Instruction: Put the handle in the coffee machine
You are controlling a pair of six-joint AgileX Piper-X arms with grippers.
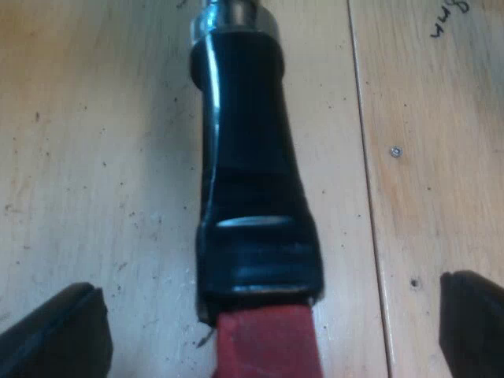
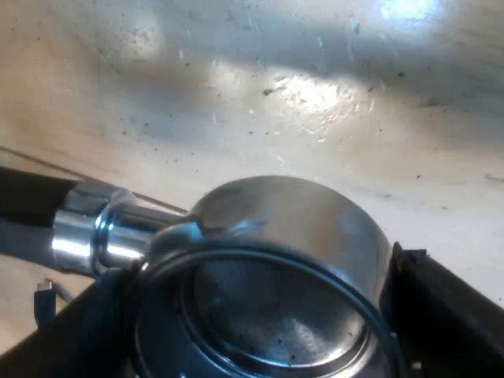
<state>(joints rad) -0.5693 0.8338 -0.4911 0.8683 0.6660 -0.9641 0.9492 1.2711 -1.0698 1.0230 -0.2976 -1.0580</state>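
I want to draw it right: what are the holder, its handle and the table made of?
The holder: shiny metal, likely steel; it mirrors light. The handle: glossy black, probably plastic, with a matte red end. The table: pale wood, by its planks and grain.

Left end effector [image 1: 269,319] wide apart, right end effector [image 2: 256,305] tight on the holder [image 2: 276,209].

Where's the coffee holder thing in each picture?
Left wrist view: the dark handle of the holder is held above the table, its red end between the fingers of the open left gripper.
Right wrist view: its metal cup sits gripped by the right gripper.
Shared landmark: the shiny collar joining handle and cup.
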